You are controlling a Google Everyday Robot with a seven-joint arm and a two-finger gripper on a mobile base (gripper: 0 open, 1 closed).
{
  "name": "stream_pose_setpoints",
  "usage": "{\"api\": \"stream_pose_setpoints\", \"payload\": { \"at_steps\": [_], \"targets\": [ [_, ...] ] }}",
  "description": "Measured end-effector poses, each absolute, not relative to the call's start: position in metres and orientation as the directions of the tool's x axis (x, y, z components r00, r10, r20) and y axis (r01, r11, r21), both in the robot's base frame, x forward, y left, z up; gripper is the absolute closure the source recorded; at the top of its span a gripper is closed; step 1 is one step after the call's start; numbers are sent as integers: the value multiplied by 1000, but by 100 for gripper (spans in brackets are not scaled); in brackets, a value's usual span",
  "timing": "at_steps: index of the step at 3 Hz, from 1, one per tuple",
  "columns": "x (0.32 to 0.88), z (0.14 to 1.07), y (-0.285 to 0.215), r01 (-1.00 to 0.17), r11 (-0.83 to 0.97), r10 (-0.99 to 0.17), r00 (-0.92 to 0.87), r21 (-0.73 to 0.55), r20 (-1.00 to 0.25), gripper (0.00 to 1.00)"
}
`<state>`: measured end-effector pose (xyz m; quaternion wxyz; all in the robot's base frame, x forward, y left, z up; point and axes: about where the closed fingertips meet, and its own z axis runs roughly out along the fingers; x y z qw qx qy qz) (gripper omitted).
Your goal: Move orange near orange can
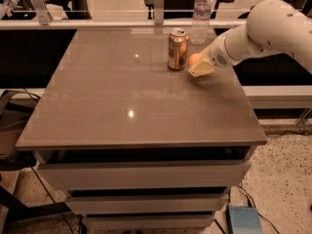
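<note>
The orange can (177,48) stands upright on the far middle of the brown table (122,96). My gripper (199,66) reaches in from the right on a white arm and is shut on the orange (194,59), a small yellow-orange fruit. The orange sits just right of the can, a small gap apart, low over the tabletop. The cream fingers (202,69) cover its lower right side.
A clear plastic water bottle (201,15) stands behind the can near the table's far edge. The white arm (273,30) spans the table's right rear. A rail with posts (158,4) runs behind the table. A blue box (243,220) lies on the floor at right.
</note>
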<state>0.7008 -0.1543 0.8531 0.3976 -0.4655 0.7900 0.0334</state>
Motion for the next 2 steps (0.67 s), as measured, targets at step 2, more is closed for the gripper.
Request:
{"api": "stream_pose_setpoints", "payload": {
  "at_steps": [2],
  "targets": [
    [730,829,-150,-764,583,-682,-276,-277,-677,83]
  ]
}}
